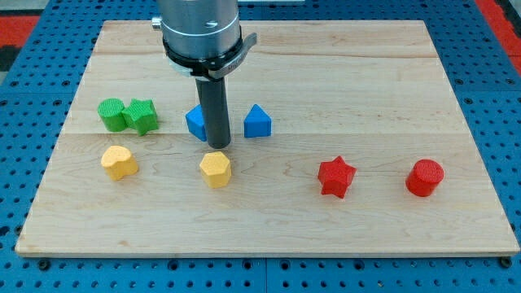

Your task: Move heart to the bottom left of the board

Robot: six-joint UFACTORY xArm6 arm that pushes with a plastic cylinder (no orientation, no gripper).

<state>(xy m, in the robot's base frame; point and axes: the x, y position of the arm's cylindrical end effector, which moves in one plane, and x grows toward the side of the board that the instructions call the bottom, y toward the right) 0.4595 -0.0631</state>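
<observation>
Tool-wise, my tip [216, 146] was a bare rod gripping nothing, standing just above the yellow hexagon-like block [216, 169] and against the blue block [196, 123]. The yellow heart [119, 162] sat well to the view's left on the worktop [366, 73], apart from my tip, probably awaiting a push toward the view's bottom-left corner.

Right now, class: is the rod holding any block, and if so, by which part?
Nothing is held. My tip stands just above the yellow block, beside the blue block.
</observation>
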